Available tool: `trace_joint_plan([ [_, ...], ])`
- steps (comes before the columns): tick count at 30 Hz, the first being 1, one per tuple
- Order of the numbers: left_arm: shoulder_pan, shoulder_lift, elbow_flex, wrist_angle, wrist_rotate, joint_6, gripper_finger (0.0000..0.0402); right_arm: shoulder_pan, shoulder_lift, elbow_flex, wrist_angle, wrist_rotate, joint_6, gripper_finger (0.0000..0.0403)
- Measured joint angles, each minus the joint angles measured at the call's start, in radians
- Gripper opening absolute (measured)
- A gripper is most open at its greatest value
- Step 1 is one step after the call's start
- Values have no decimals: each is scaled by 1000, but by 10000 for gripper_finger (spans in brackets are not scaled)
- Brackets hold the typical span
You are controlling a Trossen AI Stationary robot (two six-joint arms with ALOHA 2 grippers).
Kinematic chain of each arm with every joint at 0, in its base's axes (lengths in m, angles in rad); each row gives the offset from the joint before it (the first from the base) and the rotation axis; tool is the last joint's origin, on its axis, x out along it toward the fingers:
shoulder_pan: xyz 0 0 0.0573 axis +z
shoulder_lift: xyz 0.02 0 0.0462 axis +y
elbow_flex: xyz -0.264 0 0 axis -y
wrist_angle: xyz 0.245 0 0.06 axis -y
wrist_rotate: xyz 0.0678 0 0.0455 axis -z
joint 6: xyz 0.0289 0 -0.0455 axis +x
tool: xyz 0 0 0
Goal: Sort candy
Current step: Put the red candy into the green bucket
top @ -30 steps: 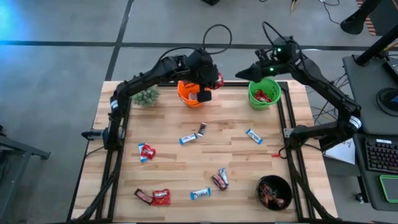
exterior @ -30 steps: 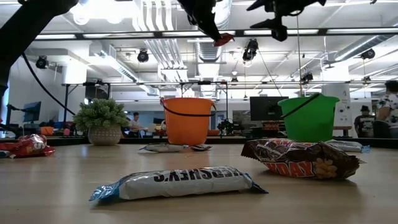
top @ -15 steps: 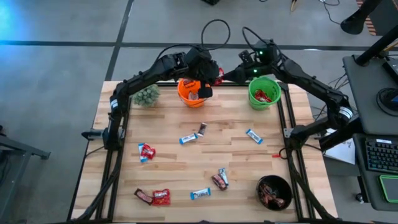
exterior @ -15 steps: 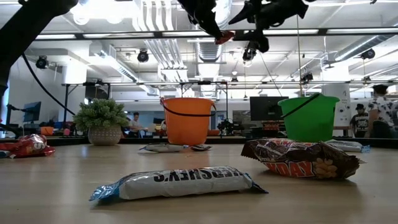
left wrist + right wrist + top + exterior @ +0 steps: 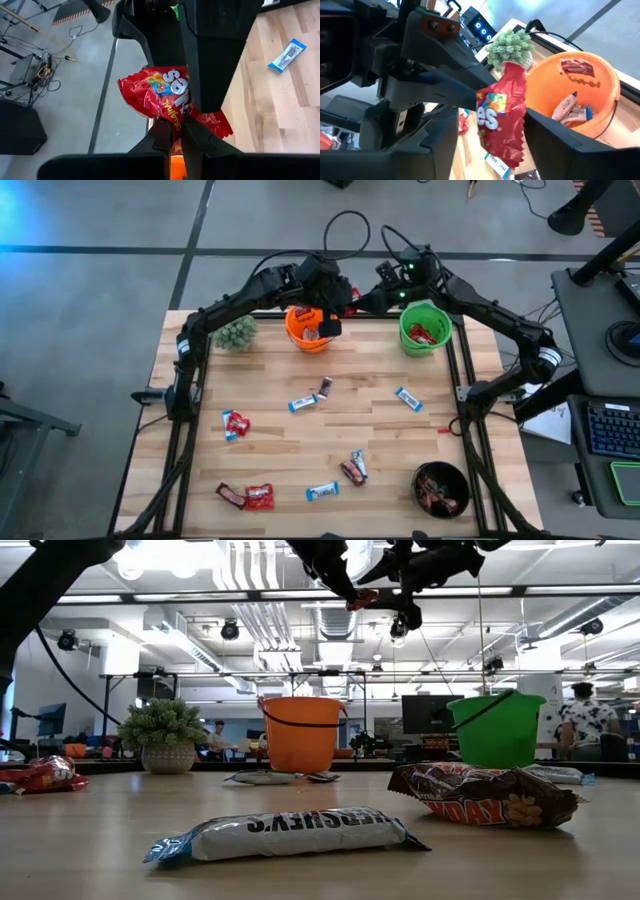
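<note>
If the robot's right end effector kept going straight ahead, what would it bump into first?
Most likely the red candy packet pinched in the left end effector. The right end effector has its open fingers either side of it, above the orange bucket; exact depth is unclear.

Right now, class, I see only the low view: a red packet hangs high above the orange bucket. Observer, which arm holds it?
Observer: The left gripper holds the red packet, with its fingers shut on the packet's edge.
Operator: And the arm beside it?
Observer: That is the right gripper. Its fingers are open, one on each side of the packet, not gripping it.
Operator: What is inside the green bucket?
Observer: The green bucket holds other red candy.
</note>
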Motion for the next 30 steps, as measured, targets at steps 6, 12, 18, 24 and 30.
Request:
trace_joint_plan([
  [6, 0, 0, 0, 5, 0, 4, 1, 0, 0, 0, 2, 3, -16, 88],
  [12, 0, -2, 1, 3, 0, 5, 1, 0, 0, 0, 4, 4, -38, 25],
  [18, 0, -2, 1, 3, 0, -7, 1, 0, 0, 0, 4, 1, -52, 24],
  [24, 0, -2, 2, -3, 0, -8, 11, 0, -1, 0, 0, -1, -72, 22],
  [30, -1, -2, 2, -38, 2, -10, 67, -9, -2, 25, -82, -4, -126, 22],
])
